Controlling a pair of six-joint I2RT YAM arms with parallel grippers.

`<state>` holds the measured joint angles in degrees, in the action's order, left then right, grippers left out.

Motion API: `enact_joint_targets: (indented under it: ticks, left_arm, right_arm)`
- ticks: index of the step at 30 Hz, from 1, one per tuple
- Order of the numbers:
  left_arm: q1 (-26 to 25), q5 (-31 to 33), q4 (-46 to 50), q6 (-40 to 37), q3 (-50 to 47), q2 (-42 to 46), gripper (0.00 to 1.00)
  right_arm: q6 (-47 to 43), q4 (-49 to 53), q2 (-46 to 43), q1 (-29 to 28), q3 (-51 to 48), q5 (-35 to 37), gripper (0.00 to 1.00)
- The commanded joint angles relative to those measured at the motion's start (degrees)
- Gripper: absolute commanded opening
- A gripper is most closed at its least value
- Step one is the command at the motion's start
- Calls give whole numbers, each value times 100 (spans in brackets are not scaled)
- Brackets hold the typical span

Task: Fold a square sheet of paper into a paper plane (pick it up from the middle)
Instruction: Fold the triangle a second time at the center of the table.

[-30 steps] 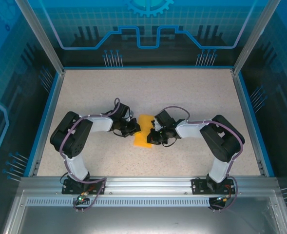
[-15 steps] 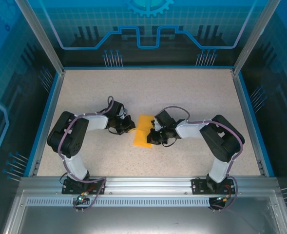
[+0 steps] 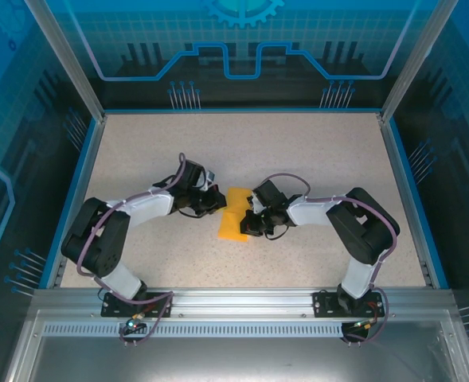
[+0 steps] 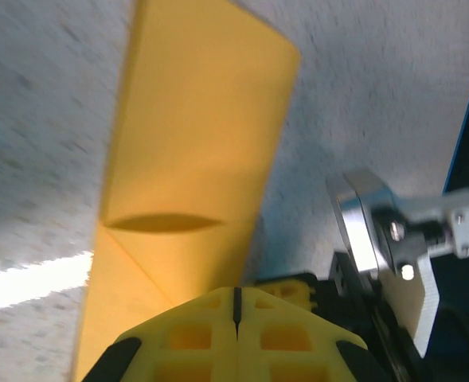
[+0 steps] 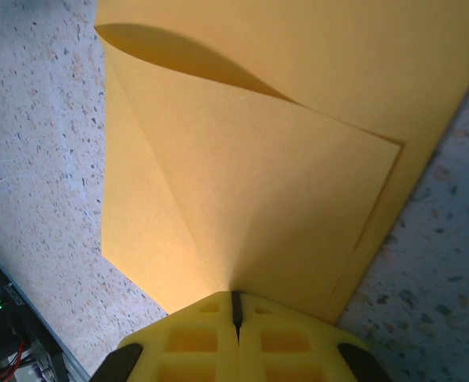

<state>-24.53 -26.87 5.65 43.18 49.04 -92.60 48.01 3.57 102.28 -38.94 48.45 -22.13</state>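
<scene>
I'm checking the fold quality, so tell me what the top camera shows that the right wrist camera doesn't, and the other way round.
Top view: the whole layout. Both arms reach inward over the speckled table, with the left gripper at the upper left edge of the folded paper and the right gripper at its right side.
Right wrist view: fold detail. A flap with a slightly lifted, curved edge casts a shadow on the layer beneath.
Shared: the orange-yellow paper lying on the table, with the shut right gripper at its edge.

Sheet of paper [image 3: 231, 227] on table [image 3: 298, 151], between left tool [image 3: 216, 200] and right tool [image 3: 248, 221] (both at its edges).
</scene>
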Motion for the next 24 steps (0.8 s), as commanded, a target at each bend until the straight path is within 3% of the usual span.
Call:
enact_joint_targets:
  ticks: [1, 8, 24]
  left_arm:
    - [-230, -351, -121, 36, -22, -162, 2]
    - [-346, -380, -582, 267, -428, -350, 2]
    - [-403, -525, -1036, 384, -345, -716, 4]
  right_arm:
    - [-55, 605, 225, -17, -194, 167, 4]
    - [-58, 610, 229, -7, -186, 191, 4]
    - [-46, 587, 238, -11, -239, 192, 4]
